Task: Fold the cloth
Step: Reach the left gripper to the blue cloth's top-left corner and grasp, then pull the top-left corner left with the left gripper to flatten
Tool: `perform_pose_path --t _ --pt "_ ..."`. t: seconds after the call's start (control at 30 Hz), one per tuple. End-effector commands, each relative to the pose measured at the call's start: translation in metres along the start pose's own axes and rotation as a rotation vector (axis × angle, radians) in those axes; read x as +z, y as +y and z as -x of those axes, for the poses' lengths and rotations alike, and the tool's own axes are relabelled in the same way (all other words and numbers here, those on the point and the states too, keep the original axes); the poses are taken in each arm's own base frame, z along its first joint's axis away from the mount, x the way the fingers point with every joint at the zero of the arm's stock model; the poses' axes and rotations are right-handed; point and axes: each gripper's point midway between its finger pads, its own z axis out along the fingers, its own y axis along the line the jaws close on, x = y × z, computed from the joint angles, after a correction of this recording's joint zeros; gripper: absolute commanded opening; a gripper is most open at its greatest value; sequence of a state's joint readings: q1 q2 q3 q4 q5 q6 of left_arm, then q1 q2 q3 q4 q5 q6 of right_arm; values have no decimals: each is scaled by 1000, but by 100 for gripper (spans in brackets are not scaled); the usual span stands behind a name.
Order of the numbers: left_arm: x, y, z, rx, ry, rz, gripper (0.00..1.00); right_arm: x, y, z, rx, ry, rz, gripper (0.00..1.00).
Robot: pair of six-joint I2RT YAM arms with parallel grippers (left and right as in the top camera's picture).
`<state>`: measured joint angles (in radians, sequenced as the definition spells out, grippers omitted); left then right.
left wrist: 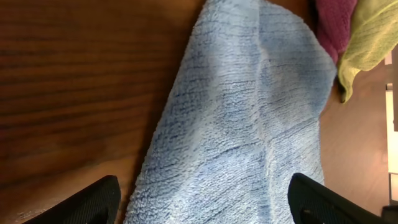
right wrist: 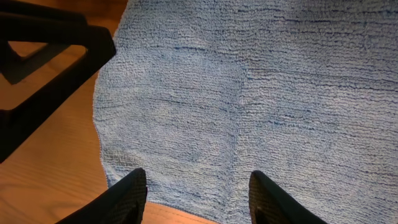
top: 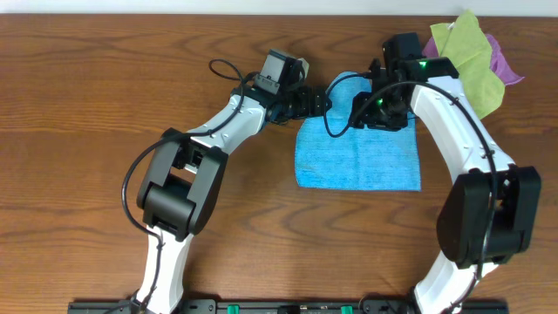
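On the table point(top: 105, 87) the cloth point(top: 357, 161) runs left-right, left tool point(left wrist: 202, 202) and right tool point(right wrist: 198, 190) open

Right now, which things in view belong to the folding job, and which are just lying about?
Part of the job:
- blue cloth, lying on the table
- left claw, open over the cloth
- right claw, open over the cloth

Just lying about:
- yellow-green cloth, at the far right corner
- purple cloth, partly under the yellow-green one
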<state>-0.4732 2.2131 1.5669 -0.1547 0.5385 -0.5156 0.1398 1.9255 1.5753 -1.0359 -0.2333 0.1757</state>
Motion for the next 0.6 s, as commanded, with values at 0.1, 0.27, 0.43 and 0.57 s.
perform_pose_path --t 0.1,0.27,0.43,0.57 --pt "15 10 -7 -9 21 23 88 -11 7 6 -1 -34 18 52" --pt "18 5 -11 -3 28 20 88 -20 10 12 -9 -69 24 52" --pt "22 1 -17 4 39 20 88 -34 13 20 -16 -115 32 52" --pt "26 0 -22 -3 50 22 88 -42 14 22 -21 -139 35 52"
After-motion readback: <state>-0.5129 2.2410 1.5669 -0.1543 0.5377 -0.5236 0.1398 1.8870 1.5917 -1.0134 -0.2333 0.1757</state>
